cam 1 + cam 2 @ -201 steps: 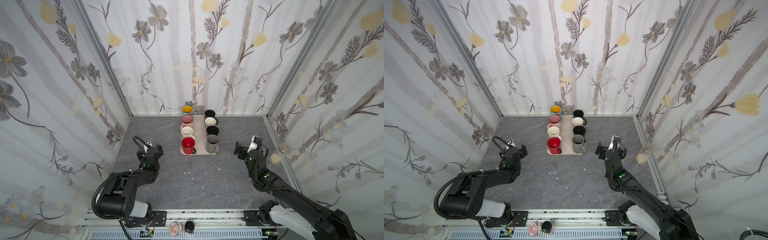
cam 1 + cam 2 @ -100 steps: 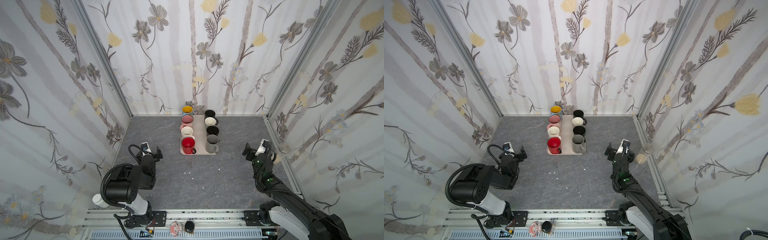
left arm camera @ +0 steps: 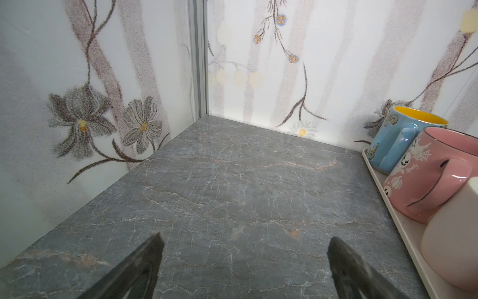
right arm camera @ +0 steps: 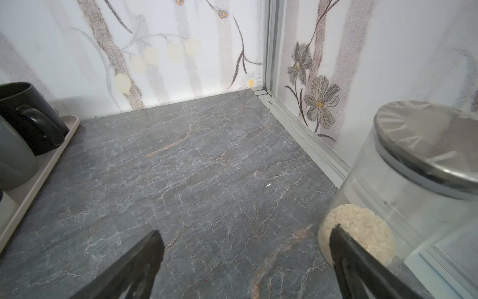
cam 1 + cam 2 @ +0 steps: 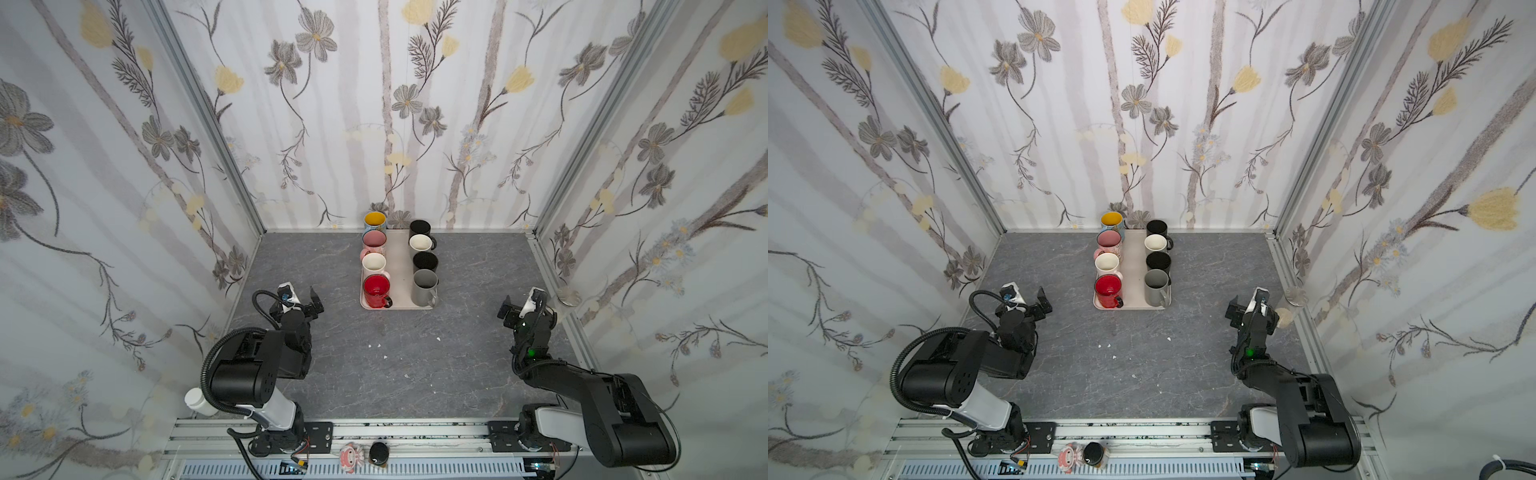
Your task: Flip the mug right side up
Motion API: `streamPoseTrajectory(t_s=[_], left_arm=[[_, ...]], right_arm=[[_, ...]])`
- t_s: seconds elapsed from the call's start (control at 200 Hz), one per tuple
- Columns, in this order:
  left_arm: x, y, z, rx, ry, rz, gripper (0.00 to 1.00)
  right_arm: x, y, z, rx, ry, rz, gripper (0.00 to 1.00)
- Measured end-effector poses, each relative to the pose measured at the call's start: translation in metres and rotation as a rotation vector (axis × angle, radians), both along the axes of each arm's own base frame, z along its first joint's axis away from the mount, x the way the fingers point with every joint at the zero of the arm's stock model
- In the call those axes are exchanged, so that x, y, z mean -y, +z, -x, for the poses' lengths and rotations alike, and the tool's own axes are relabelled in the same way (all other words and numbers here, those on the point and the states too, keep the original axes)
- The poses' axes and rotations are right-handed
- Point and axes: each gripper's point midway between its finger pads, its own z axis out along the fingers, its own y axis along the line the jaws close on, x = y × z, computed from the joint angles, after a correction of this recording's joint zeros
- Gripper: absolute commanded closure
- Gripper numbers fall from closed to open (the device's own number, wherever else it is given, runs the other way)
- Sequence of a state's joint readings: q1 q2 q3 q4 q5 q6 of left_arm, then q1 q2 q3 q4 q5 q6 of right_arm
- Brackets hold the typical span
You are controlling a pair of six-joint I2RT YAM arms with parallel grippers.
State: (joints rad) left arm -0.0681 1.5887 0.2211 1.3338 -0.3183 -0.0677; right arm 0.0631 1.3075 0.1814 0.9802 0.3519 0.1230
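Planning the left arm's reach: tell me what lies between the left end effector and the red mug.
Nothing visible does: bare table separates the open left end effector from the red mug, upright at the tray's near left corner.

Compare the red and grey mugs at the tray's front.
The red mug is red, the grey mug grey. The red mug looks squatter, the grey mug taller. The red mug fronts the tray's left column, the grey mug the right. Both stand upright, mouths up.

right arm folded lower; right gripper (image 5: 520, 302) drew back toward side wall (image 5: 623, 249)
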Motion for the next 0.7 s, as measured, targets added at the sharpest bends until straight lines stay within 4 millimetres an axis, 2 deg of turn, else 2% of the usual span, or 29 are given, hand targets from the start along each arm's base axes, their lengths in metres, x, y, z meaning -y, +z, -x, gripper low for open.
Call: streamPoseTrajectory(t_s=[0.22, 0.345, 0.699], left_arm=[[0.000, 0.000, 0.000, 0.001, 0.002, 0.004, 0.00], [0.000, 0.000, 0.000, 0.001, 0.003, 0.003, 0.00], [0.000, 0.000, 0.000, 0.001, 0.003, 0.003, 0.00]], right_arm=[[-0.006, -0.012, -0.011, 0.022, 0.042, 0.023, 0.01], [-0.007, 0.001, -0.017, 0.075, 0.053, 0.021, 0.00], [-0.008, 0.006, -0.018, 0.096, 0.059, 0.026, 0.00]])
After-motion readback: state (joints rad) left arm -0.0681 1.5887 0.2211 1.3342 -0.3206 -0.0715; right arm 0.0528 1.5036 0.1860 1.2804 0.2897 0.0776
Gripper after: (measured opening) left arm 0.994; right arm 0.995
